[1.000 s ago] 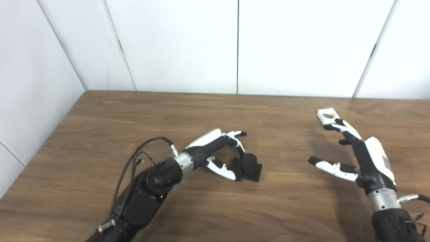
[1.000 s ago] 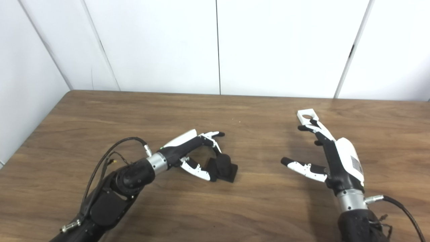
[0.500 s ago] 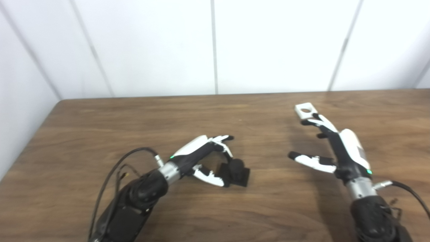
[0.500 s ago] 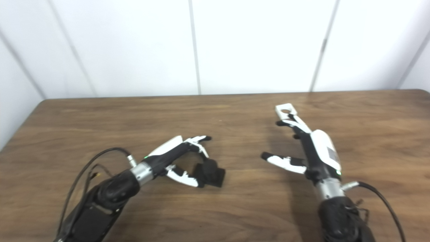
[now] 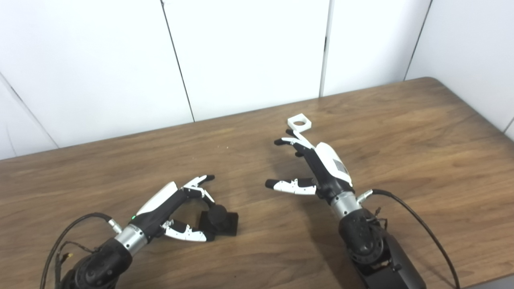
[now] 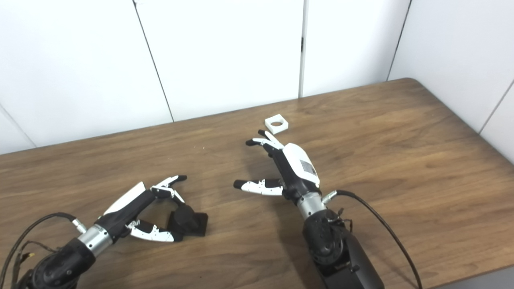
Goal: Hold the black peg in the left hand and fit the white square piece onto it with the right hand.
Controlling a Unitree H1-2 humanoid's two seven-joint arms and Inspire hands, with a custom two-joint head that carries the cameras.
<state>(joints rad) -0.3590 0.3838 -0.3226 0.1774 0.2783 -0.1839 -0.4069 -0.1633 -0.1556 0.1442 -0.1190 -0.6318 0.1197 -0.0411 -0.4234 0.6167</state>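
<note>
On the brown wooden table (image 5: pixel 401 132) the black peg (image 5: pixel 219 220) stands on its square black base near the front left. The left robot hand (image 5: pixel 176 210) sits right at it, fingers spread and curved around the peg with the thumb low beside the base; it is not closed on the peg, and whether any fingertip touches it cannot be told. The white square piece (image 5: pixel 299 123) (a flat block with a round hole through it) lies flat on the table farther back, near the middle. The right robot hand (image 5: pixel 317 168) is open and empty, palm turned to the left, thumb stretched out sideways, its fingertips (image 5: pixel 287 140) reaching toward the white piece and stopping just short of it, apart from it
</note>
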